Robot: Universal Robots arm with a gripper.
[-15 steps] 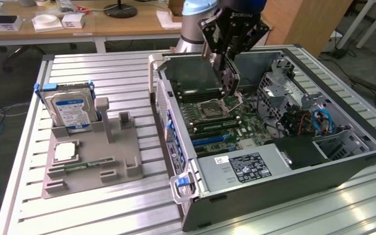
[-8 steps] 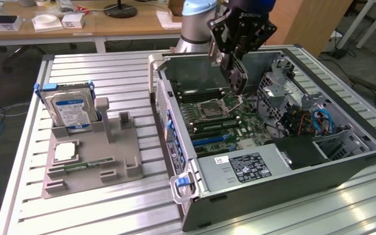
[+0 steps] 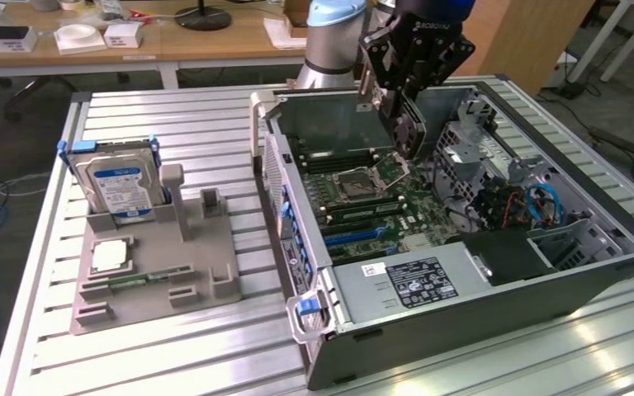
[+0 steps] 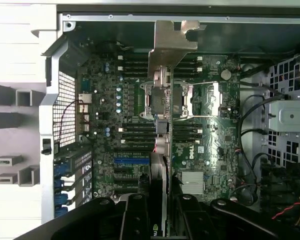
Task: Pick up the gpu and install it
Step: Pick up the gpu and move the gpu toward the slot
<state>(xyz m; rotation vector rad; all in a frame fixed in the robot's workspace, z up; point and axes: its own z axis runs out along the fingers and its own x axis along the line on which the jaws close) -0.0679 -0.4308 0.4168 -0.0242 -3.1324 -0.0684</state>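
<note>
Upper centre of the exterior view, the gripper (image 3: 396, 95) pinches the gpu (image 3: 408, 132), held upright over the motherboard (image 3: 405, 202) inside the open computer case (image 3: 581, 272).

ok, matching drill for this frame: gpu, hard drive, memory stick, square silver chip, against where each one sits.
1 gpu
2 hard drive
3 memory stick
4 square silver chip

A upright in the grey holder
B held by the gripper over the open case
C flat on the holder, beside the drive
D lying in a narrow holder slot

Pairs: 1-B, 2-A, 3-D, 4-C
</note>
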